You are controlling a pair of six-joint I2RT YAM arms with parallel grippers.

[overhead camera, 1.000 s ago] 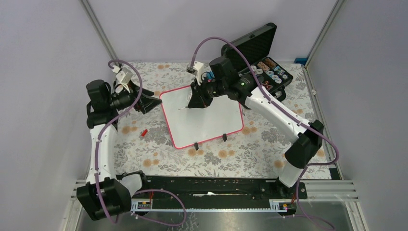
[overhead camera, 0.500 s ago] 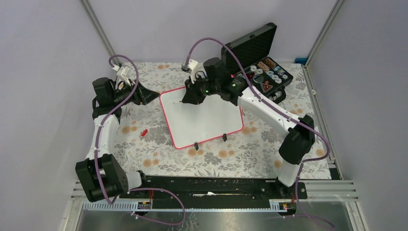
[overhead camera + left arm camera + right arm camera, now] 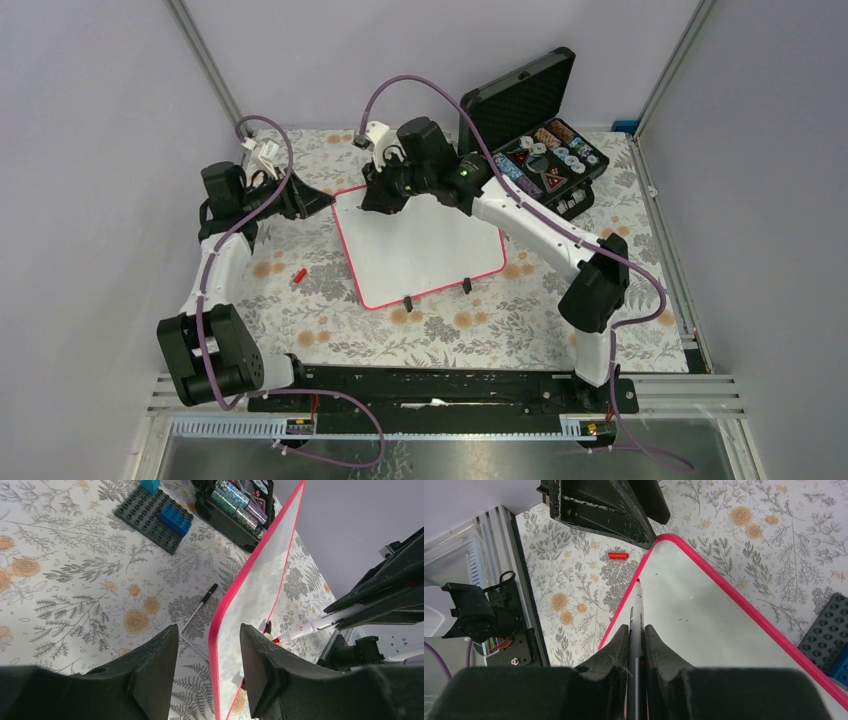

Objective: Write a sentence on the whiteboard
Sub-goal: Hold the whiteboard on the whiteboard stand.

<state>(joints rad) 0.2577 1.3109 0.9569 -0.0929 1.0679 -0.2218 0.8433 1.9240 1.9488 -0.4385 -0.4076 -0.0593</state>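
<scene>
R tool: jaws closed tight on a marker, barrel running straight out btwn the pads. Its red tip points at the far-left corner of the whiteboard, just inside the pink frame; can't tell if the tip touches the surface. L tool sits at that same corner from the left side, jaws part open, one finger each side of the frame edge w/ a gap showing on both sides, so nothing gripped. The two tools are close, nose to nose over the corner. Whiteboard lies in the middle of the counter, angled a bit, two black feet at its near edge. Its white face shows a few tiny specks near the tip. Left of the board, apart from it, a small red cap lies on the floral cloth. Far right: open black case, lid up, small round items inside. Near it, a grey brick plate w/ blue bricks on top.
</scene>
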